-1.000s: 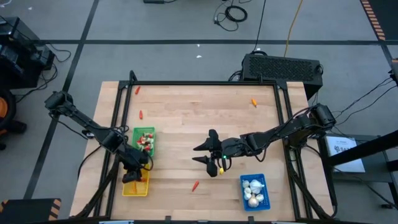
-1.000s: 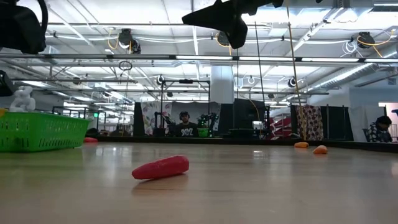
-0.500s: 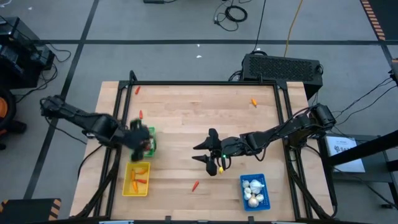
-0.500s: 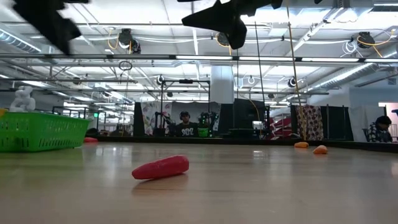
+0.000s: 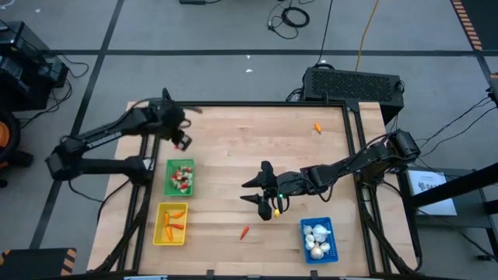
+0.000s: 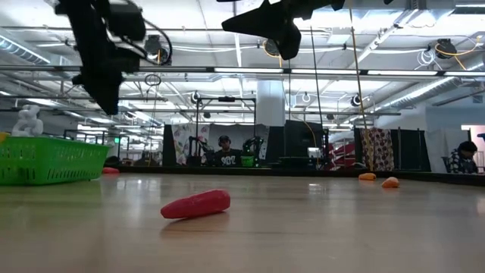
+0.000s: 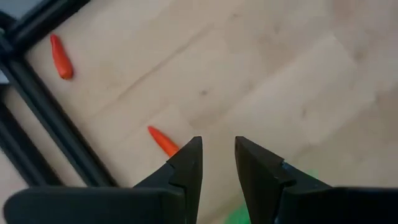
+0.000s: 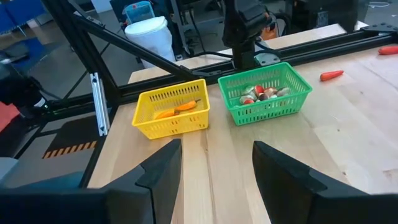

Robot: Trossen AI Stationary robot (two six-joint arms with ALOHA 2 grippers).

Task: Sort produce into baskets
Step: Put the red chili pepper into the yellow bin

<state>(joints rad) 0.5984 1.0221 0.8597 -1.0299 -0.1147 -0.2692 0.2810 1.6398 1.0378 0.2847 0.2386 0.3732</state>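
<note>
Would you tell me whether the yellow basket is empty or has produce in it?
Not empty: the yellow basket holds a couple of orange pieces.

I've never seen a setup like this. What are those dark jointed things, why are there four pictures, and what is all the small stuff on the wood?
Those are two robot arms, each ending in a two-finger gripper. One picture looks straight down, one looks level across the table top, and one comes from a camera on each wrist.

On the wooden table stand three baskets: a green basket with small red and pale pieces, a yellow basket with orange pieces, and a blue basket with white garlic bulbs.

Loose pieces still lie around, such as a red carrot near the front.

The left gripper hangs over the far left corner, fingers apart, holding nothing. The right gripper waits open mid-table, also empty.
</note>
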